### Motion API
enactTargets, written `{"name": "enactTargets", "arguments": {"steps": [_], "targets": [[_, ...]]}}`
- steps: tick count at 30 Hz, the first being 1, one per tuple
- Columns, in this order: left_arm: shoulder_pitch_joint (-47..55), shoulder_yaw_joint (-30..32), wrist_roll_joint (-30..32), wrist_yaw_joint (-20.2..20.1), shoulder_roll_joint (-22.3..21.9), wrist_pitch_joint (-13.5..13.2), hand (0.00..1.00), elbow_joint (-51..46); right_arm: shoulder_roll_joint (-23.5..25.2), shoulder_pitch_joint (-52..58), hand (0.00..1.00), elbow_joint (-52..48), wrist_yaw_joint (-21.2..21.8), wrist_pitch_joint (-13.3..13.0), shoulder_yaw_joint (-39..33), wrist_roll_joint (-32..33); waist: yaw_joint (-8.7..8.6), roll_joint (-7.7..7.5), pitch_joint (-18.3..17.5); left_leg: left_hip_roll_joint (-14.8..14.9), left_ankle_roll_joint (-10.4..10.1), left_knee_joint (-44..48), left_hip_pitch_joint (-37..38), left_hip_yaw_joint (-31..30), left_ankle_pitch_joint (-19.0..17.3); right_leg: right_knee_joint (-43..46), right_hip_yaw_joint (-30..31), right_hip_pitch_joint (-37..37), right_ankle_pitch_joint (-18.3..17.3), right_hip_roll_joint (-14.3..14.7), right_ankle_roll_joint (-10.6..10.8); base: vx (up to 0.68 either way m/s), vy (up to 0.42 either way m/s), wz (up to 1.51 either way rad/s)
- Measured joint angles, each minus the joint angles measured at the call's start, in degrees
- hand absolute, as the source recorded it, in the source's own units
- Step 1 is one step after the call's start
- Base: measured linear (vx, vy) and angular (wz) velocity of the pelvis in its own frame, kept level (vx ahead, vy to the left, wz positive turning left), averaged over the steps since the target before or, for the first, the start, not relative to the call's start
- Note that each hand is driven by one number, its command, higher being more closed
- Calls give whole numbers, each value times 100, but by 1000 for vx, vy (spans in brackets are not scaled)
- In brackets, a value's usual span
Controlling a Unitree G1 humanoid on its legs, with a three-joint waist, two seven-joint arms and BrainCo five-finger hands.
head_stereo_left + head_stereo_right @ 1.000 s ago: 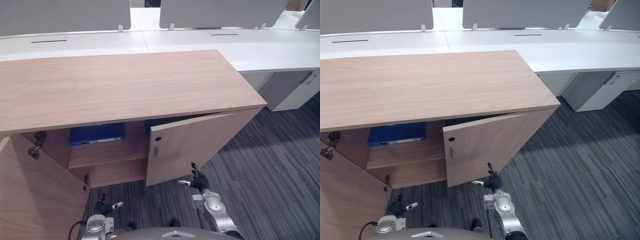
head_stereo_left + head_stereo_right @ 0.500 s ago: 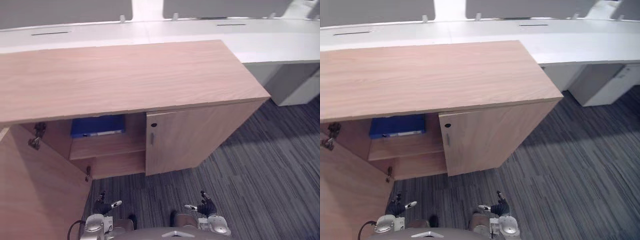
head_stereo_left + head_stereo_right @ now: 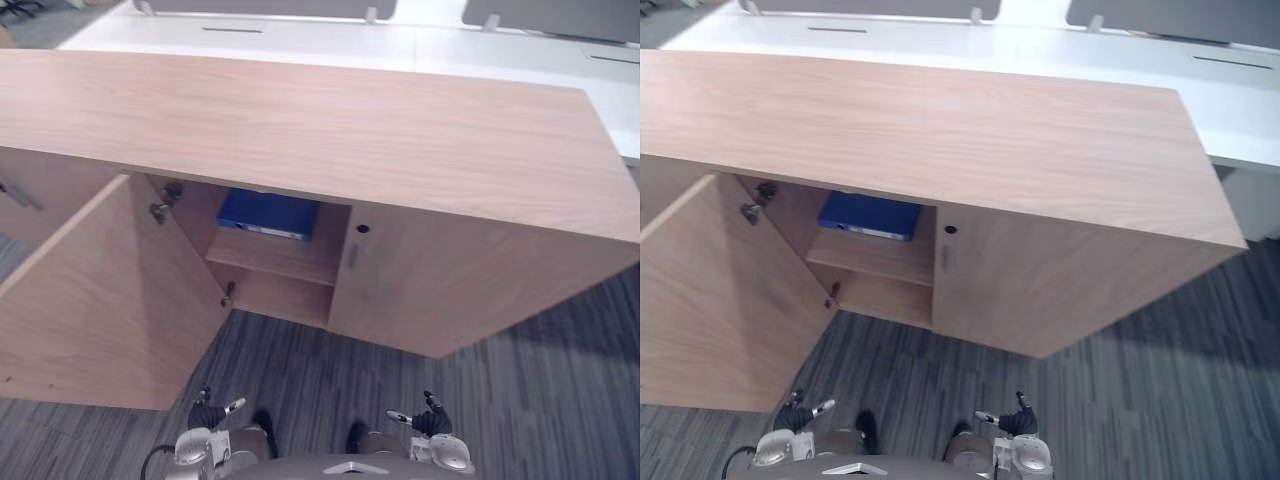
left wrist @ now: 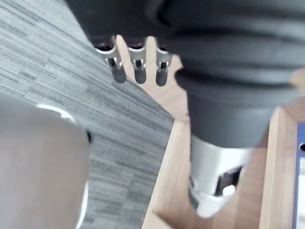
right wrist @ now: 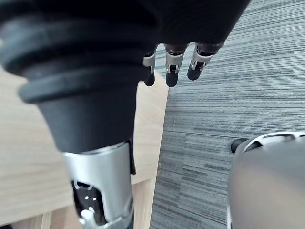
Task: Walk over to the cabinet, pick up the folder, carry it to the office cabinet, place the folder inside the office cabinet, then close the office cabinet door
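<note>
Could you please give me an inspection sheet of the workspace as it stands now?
Surface: cabinet top, wooden, nothing seen on it.
Job's things: blue folder lying on the upper shelf inside; left door wide open; right door shut.
Clutter: nothing seen.
Hands: left hand and right hand low over the carpet, fingers relaxed, holding nothing.
Cables: a black cable looping beside the left wrist.
Surroundings: white desks behind.
</note>
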Motion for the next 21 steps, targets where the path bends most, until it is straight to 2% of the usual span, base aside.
{"name": "enactTargets", "arguments": {"steps": [1, 5, 7, 9, 10, 13, 16, 21], "targets": [[50, 81, -43, 1, 16, 0, 0, -20, 44, -50, 0, 34, 1, -2, 9, -9, 59, -44, -13, -78, 2, -513, 242, -86, 266, -228, -66, 150, 65, 22, 57, -25, 39, 47], [168, 414, -179, 25, 71, 0, 0, -95, 147, -155, 0, 165, 0, 47, -31, -14, 43, -123, -73, -200, 24, -1032, 413, -519, 574, -412, -169, 413, 78, 40, 95, -2, 45, 57], [257, 933, -615, 157, 67, -8, 0, -105, 164, -175, 0, 165, 0, 96, -31, -12, 97, -148, -97, -235, 23, -1047, 477, -590, 570, -482, -175, 533, 80, 51, 102, 16, 24, 26], [395, 1883, -1178, 377, 135, -49, 0, -332, 156, -229, 0, 163, -2, 98, -67, -12, 114, -128, -109, -267, -26, -1066, 548, -682, 508, -546, -211, 669, 65, 51, 129, -4, -1, 21], [415, 2088, -1311, 411, 190, -88, 0, -344, 155, -228, 0, 163, -2, 98, -88, -12, 127, -108, -126, -268, -28, -1067, 545, -685, 502, -554, -218, 674, 62, 51, 132, 7, -4, 12], [469, 3006, -1844, 659, 637, -216, 0, -543, 99, -279, 0, 161, -3, 98, -89, -12, 182, -92, -145, -287, -32, -1068, 532, -789, 493, -621, -297, 768, 54, 61, 130, 29, -9, 13], [442, 3557, -1857, 761, 1061, -248, 0, -632, 8, -280, 0, 160, -5, 98, -80, -9, 238, -81, -156, -305, -35, -1071, 533, -861, 459, -706, -316, 869, 28, 83, 129, 11, -22, 17], [350, 3688, -1826, 727, 1620, -257, 0, -1221, -88, -271, 0, 123, -5, 97, -60, -3, 301, -87, -157, -388, -14, -1071, 493, -1146, 440, -775, -430, 1009, -56, 106, 87, 62, -31, 29]]}}
